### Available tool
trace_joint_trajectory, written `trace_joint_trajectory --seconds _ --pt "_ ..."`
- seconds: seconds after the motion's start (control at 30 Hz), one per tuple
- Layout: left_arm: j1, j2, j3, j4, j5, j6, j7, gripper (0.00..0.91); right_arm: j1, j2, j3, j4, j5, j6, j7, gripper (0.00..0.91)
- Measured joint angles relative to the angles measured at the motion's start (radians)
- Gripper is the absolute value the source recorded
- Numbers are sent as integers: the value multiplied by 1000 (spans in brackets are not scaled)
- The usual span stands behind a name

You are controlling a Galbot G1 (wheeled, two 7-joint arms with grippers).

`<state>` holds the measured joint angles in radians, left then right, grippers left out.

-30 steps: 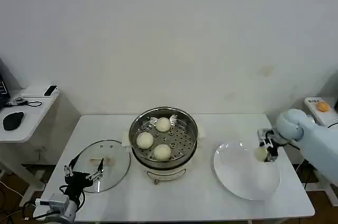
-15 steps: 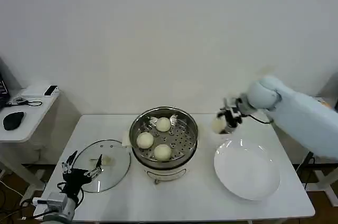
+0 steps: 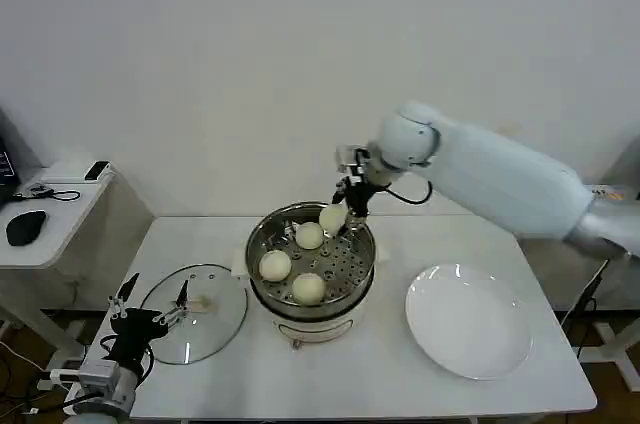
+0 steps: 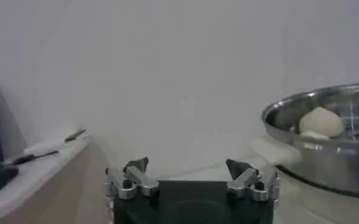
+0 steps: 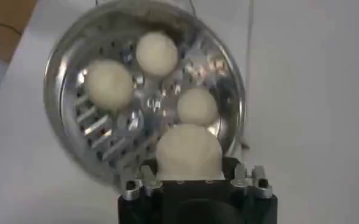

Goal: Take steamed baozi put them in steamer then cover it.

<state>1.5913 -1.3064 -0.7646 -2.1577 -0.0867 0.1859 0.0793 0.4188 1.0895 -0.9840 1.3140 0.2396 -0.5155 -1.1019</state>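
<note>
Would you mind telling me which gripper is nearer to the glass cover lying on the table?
The left. The left gripper hovers open at the cover's near edge, while the right gripper holds a baozi over the steamer.

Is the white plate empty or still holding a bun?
Empty. The plate lies bare; three buns sit in the steamer, and the right gripper holds the fourth bun above it.

I work in a plain test room, not a home kitchen: a bare white wall (image 3: pixel 300 64) rises behind my white table (image 3: pixel 380 364), and left of that table a side desk (image 3: pixel 50 214) carries a computer mouse (image 3: pixel 25 228) and cables.
</note>
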Motion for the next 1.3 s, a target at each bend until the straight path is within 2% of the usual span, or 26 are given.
trace_joint_trajectory --seconds 0.37,0.9,0.97,1.3 --pt "-15 -15 1 -11 -2 -2 -1 907 33 76 -129 -54 23 -12 -17 695" --pt "-37 -9 1 5 -32 12 9 907 26 88 -203 -79 -5 -9 -35 695" --pt "-39 -9 1 10 -36 14 9 907 23 88 -206 -83 -8 -8 -35 907" --pt "-45 -8 1 16 -42 18 11 907 29 81 -211 -87 2 -9 -33 907"
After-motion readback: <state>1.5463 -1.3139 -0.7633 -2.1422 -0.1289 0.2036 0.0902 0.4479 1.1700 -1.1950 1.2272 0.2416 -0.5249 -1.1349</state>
